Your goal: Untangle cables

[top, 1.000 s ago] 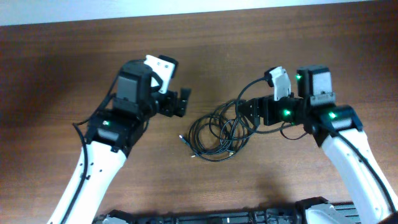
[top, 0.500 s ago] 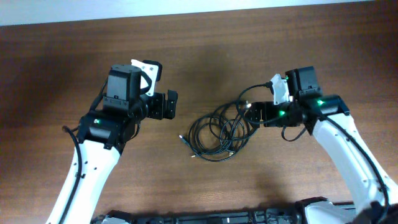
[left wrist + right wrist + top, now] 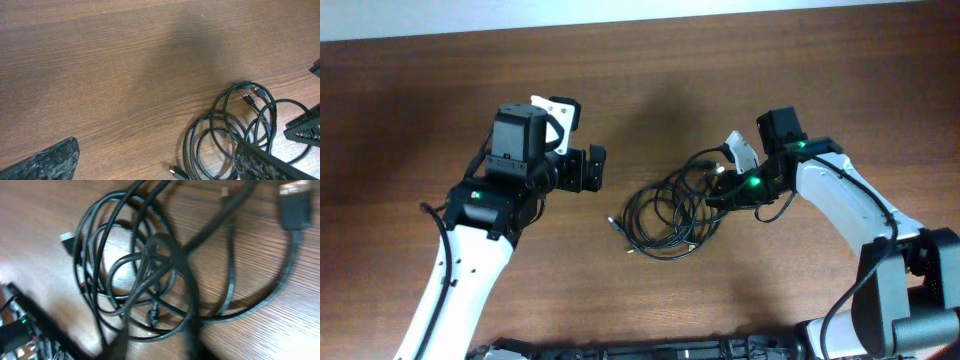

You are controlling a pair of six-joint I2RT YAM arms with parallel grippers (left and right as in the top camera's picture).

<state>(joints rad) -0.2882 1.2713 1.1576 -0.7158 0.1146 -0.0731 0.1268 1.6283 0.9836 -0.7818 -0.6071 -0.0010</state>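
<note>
The cables (image 3: 670, 212) lie as one tangle of thin black loops in the middle of the wooden table, with a plug end (image 3: 613, 224) sticking out at the left. My right gripper (image 3: 718, 187) is down on the tangle's right edge. In the right wrist view its blurred fingers (image 3: 120, 340) stand close together with strands of the cables (image 3: 130, 265) between them, and a larger plug (image 3: 295, 207) lies at the top right. My left gripper (image 3: 590, 168) hovers open to the left of the tangle. In the left wrist view the cables (image 3: 235, 130) lie apart from that gripper (image 3: 155, 147).
The table (image 3: 650, 80) is dark brown wood, and its far edge meets a white wall. The arms' own thicker black wires run along the right arm (image 3: 840, 200) close to the tangle. A dark base strip (image 3: 650, 350) lines the near edge.
My right gripper has moved left and down onto the tangle's right side and its jaws have closed from wide. The left arm drew back to the left a second ago and has stayed still since.
</note>
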